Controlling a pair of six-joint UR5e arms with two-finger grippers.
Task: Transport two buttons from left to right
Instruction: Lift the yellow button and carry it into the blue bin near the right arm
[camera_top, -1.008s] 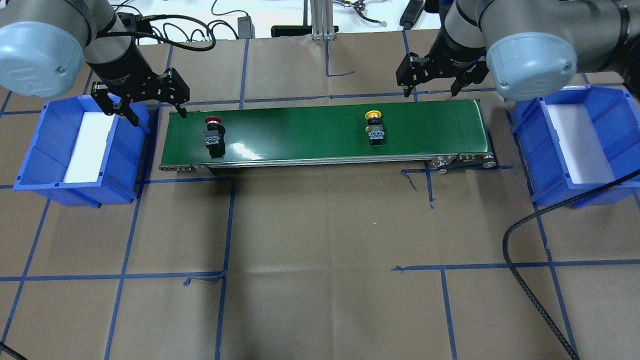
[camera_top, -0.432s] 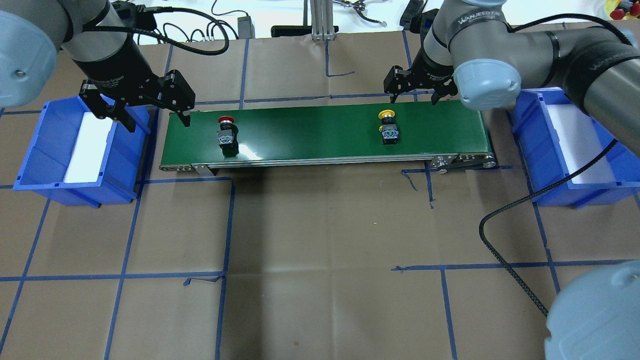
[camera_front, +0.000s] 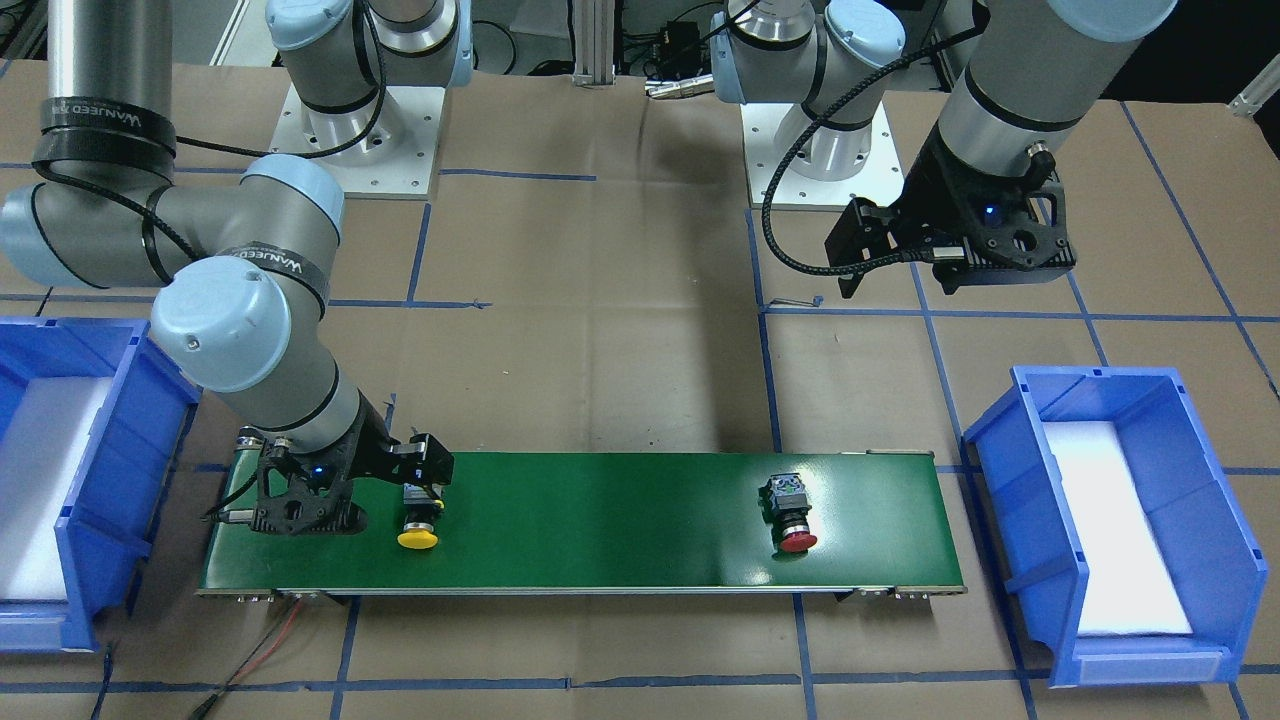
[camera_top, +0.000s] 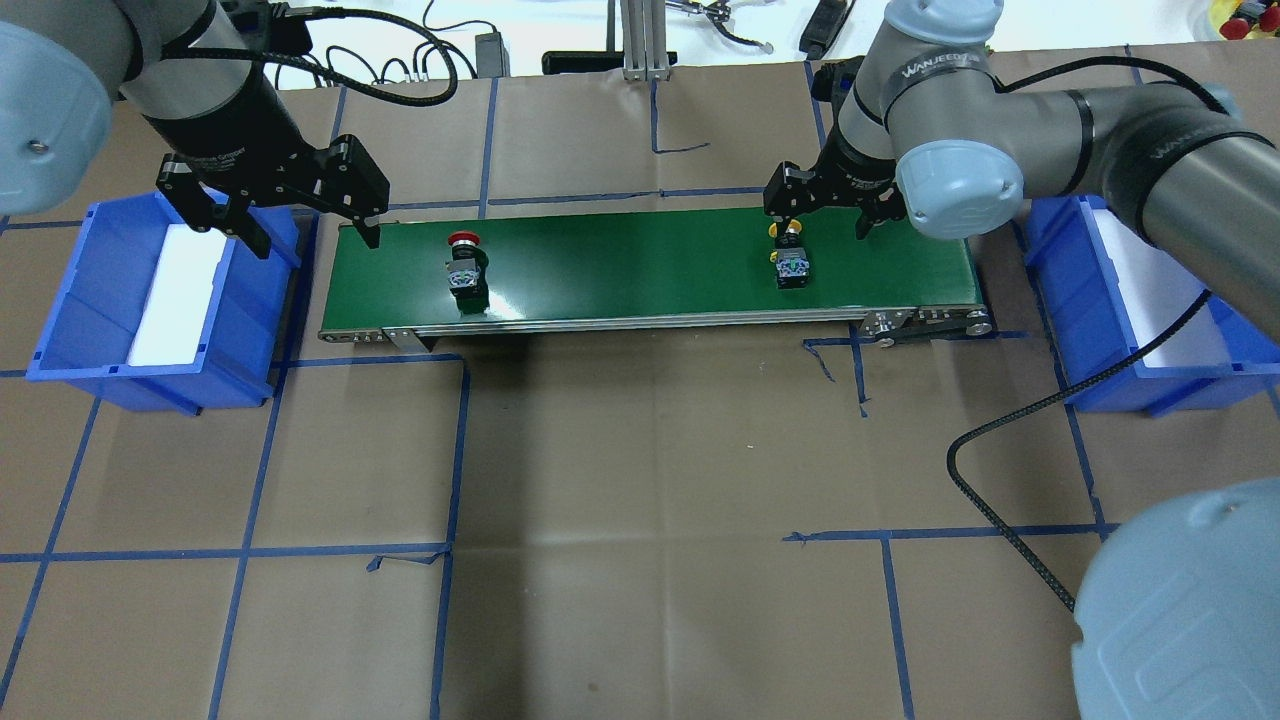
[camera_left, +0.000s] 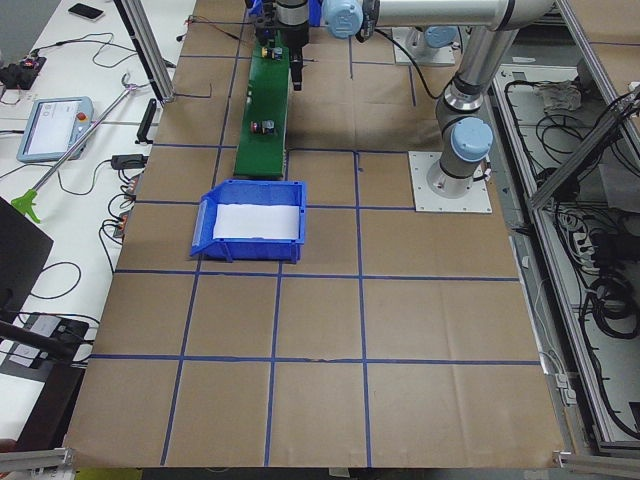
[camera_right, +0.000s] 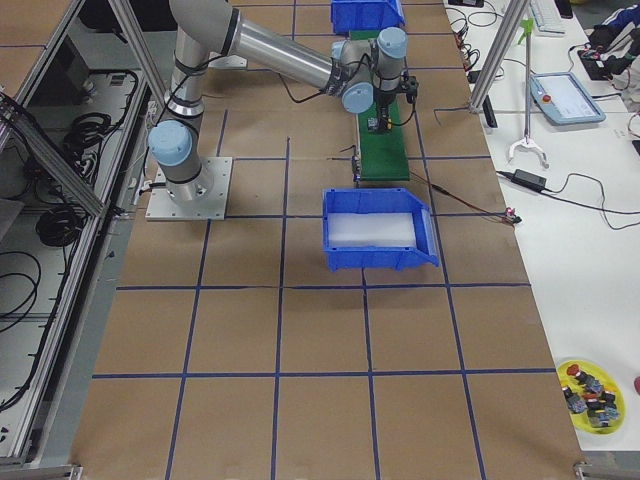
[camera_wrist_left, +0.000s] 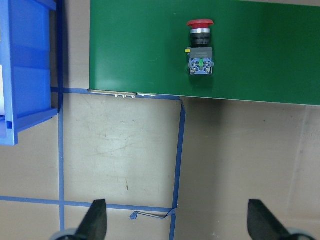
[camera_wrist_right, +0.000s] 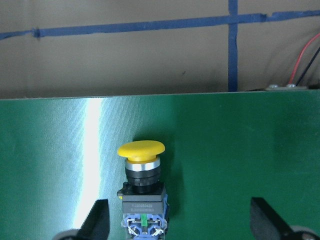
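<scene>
The yellow-capped button (camera_top: 790, 265) lies on the green conveyor belt (camera_top: 640, 260) near its right end. My right gripper (camera_top: 822, 222) is open and low over it. In the right wrist view the yellow button (camera_wrist_right: 142, 185) lies between the fingers, close to the left fingertip (camera_wrist_right: 97, 220). The red-capped button (camera_top: 465, 268) lies on the belt's left part. My left gripper (camera_top: 312, 238) is open and empty, above the brown paper, short of the belt's left part. In the left wrist view the red button (camera_wrist_left: 200, 52) lies well ahead of the gripper. The front view shows the yellow button (camera_front: 418, 515) and the red button (camera_front: 790, 515).
A blue bin (camera_top: 235, 340) with a white liner stands left of the belt. A second blue bin (camera_top: 1060, 270) stands to its right. A black cable (camera_top: 1000, 480) loops over the table at the right. Blue tape lines mark the brown paper.
Both buttons have travelled right along the belt. My right gripper has come down and left over the yellow button. My left gripper has hardly moved.
</scene>
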